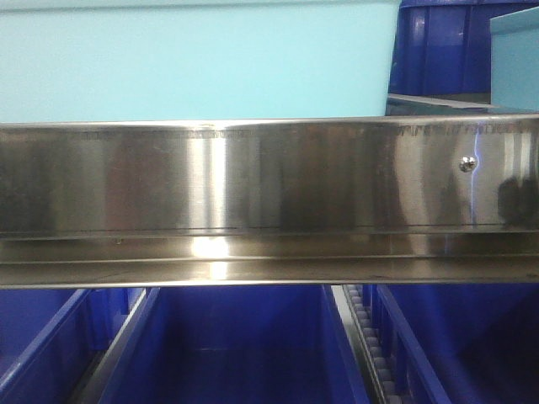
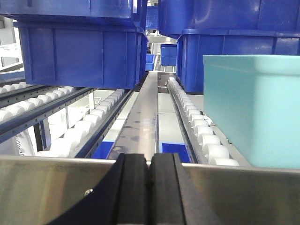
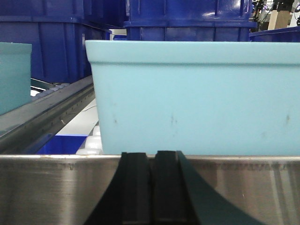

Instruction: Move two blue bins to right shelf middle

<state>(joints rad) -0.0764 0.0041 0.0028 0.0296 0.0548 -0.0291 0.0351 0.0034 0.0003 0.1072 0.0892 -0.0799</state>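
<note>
One pale cyan bin [image 1: 194, 59] stands on the middle tier behind the wide brushed steel front rail [image 1: 269, 177]. A second cyan bin [image 1: 515, 59] shows at the right edge. In the left wrist view my left gripper [image 2: 150, 164] is shut and empty, just in front of the rail [image 2: 47, 187], with a cyan bin [image 2: 253, 108] on the rollers ahead to its right. In the right wrist view my right gripper [image 3: 151, 159] is shut and empty at the rail [image 3: 56, 187]. A cyan bin [image 3: 197, 98] stands right behind the rail, and the other one [image 3: 14, 77] is at the far left.
Dark royal-blue ribbed bins [image 2: 84, 51] stand further back on the white roller tracks [image 2: 197, 126], and more [image 3: 187, 18] stand behind the cyan bins. A steel divider strip [image 2: 143, 117] runs between the lanes. Dark blue bins [image 1: 236, 345] fill the lower tier. A small screw head [image 1: 467, 165] marks the rail's right end.
</note>
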